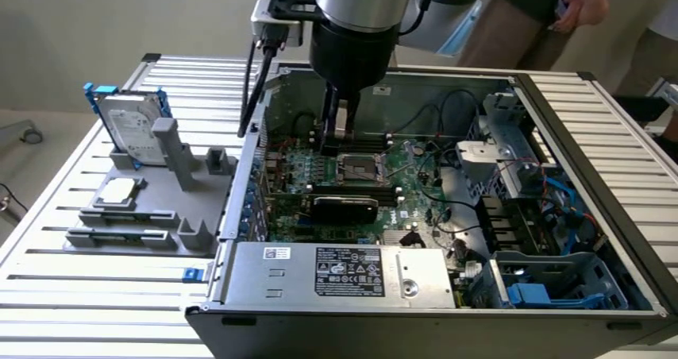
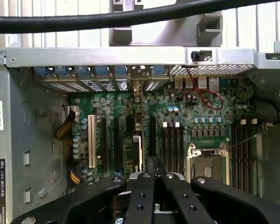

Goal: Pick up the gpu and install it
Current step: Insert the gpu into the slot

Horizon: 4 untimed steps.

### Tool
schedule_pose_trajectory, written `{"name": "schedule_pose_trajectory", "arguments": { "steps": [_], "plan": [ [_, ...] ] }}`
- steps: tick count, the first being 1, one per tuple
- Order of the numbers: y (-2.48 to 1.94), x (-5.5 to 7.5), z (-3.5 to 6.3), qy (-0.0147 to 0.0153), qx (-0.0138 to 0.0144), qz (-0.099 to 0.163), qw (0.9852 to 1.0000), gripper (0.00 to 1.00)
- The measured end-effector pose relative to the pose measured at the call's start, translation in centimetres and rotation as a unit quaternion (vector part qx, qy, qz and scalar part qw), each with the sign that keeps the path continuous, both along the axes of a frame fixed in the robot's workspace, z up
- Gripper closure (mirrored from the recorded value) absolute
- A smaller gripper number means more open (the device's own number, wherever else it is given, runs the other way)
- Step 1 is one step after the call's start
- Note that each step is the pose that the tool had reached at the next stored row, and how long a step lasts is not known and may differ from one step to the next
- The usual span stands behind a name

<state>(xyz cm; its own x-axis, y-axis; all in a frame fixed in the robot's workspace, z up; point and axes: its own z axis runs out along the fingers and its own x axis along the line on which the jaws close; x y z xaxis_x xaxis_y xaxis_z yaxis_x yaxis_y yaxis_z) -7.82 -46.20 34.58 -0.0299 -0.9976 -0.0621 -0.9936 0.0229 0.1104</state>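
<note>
Exterior view: gpu seated on the motherboard inside the computer case.
Gripper hovers above it; fingers drawn together, holding nothing.

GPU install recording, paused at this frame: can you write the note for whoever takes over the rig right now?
Gripper: shut, holding nothing, about level with the open case's rim, above the gpu.
gpu: out of the gripper, standing on the motherboard in an expansion slot, between the CPU socket and the power supply.
Done: pickup and placement, by the look of it.
Left: whether the card is pressed fully home cannot be told from these views.
</note>
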Motion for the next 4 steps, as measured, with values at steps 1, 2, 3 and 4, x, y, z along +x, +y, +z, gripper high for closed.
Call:
{"name": "schedule_pose_trajectory", "arguments": {
  "steps": [1, 2, 3, 4],
  "plan": [
    [0.0, 0.0, 0.0, 0.0, 0.0, 0.0, 1.0, 0.89],
    [0.0, 0.0, 0.0, 0.0, 0.0, 0.0, 1.0, 0.89],
    [0.0, 0.0, 0.0, 0.0, 0.0, 0.0, 1.0, 0.89],
    [0.0, 0.0, 0.0, 0.0, 0.0, 0.0, 1.0, 0.89]
  ]
}}
